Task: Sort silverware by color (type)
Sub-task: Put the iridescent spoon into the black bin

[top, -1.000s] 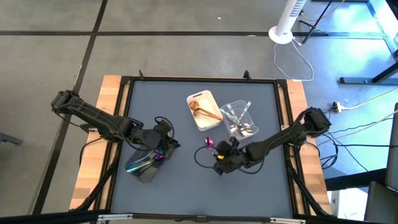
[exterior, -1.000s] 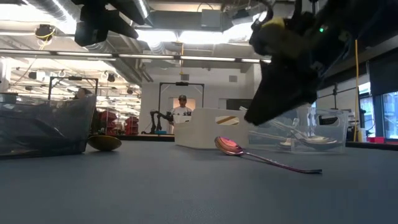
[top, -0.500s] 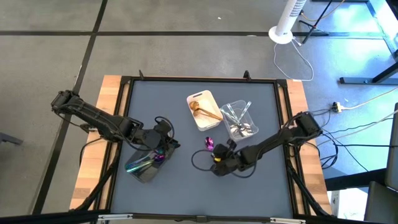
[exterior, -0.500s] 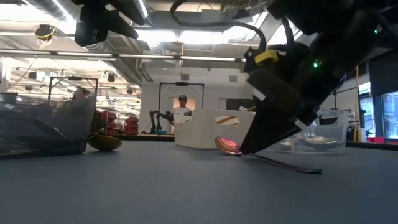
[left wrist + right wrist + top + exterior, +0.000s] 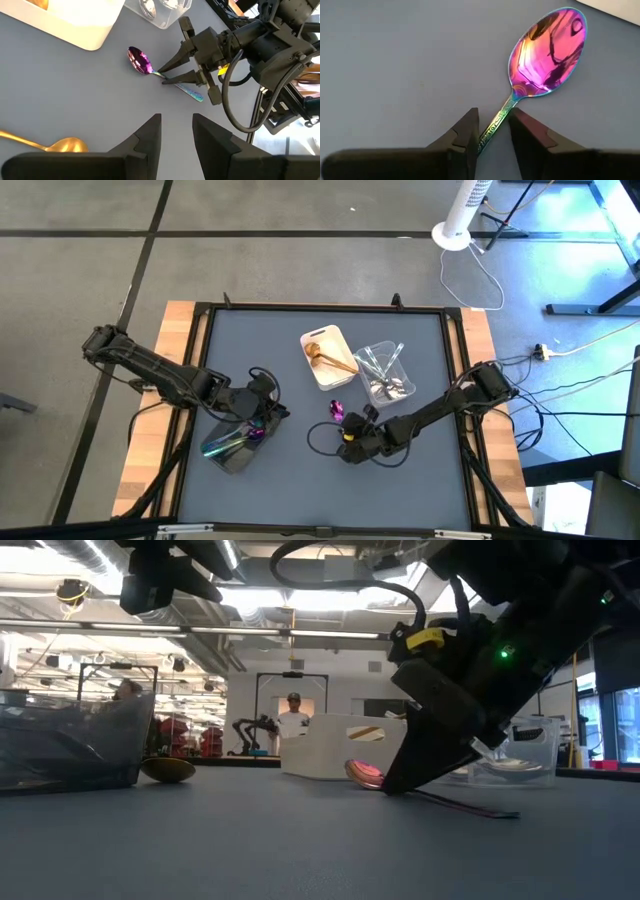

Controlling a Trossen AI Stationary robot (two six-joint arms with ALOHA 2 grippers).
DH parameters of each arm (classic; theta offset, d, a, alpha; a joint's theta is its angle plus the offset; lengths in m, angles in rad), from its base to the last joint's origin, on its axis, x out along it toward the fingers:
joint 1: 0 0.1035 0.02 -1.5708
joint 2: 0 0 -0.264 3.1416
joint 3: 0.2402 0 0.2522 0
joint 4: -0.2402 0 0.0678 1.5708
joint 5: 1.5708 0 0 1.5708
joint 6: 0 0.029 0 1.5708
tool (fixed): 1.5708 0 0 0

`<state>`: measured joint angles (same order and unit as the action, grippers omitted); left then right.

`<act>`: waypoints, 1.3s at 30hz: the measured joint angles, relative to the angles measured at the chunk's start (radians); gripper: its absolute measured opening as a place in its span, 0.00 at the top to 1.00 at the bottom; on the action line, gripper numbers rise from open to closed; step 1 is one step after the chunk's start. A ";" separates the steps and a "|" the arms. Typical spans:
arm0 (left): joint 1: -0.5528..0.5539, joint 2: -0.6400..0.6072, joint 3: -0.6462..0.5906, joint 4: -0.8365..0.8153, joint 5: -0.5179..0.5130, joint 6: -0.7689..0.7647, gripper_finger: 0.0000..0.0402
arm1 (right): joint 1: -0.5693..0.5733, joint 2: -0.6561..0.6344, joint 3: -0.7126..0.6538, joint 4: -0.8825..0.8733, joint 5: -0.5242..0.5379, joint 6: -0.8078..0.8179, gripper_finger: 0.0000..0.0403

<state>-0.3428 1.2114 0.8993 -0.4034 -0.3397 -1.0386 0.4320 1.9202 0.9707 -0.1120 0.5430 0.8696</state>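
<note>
Iridescent spoon (image 5: pixel 547 52) lies flat, handle running between right gripper's (image 5: pixel 492 132) jaws.

Grey table (image 5: pixel 280 340) w/ white tray (image 5: pixel 328 357), clear tray (image 5: pixel 385 370), dark tray (image 5: pixel 232 448), iridescent spoon (image 5: pixel 337 409), gold spoon (image 5: pixel 167 770).

Right arm reaches in low from the tabletop's right edge, its claw (image 5: pixel 492 131) tipped down at the surface, the two fingers (image 5: pixel 176 59) set slightly apart in a narrow gap. Left arm extends from the left edge, its claw (image 5: pixel 176 134) raised above the surface, fingers parted.
</note>
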 joint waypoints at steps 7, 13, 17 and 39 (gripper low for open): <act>0.000 0.000 0.000 0.000 0.000 0.000 0.74 | -0.001 0.000 0.001 -0.012 -0.003 0.001 0.90; 0.000 0.000 0.000 0.000 0.000 0.000 0.74 | -0.001 0.000 0.001 -0.014 -0.004 -0.002 0.99; 0.000 0.000 0.000 0.000 0.000 0.000 0.74 | -0.001 0.000 0.000 -0.014 -0.005 -0.002 0.98; 0.000 0.000 0.000 0.000 -0.016 0.002 0.74 | -0.001 -0.015 -0.004 0.046 0.040 -0.016 1.00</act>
<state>-0.3431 1.2114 0.8993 -0.4030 -0.3557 -1.0362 0.4313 1.9053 0.9665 -0.0655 0.5834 0.8532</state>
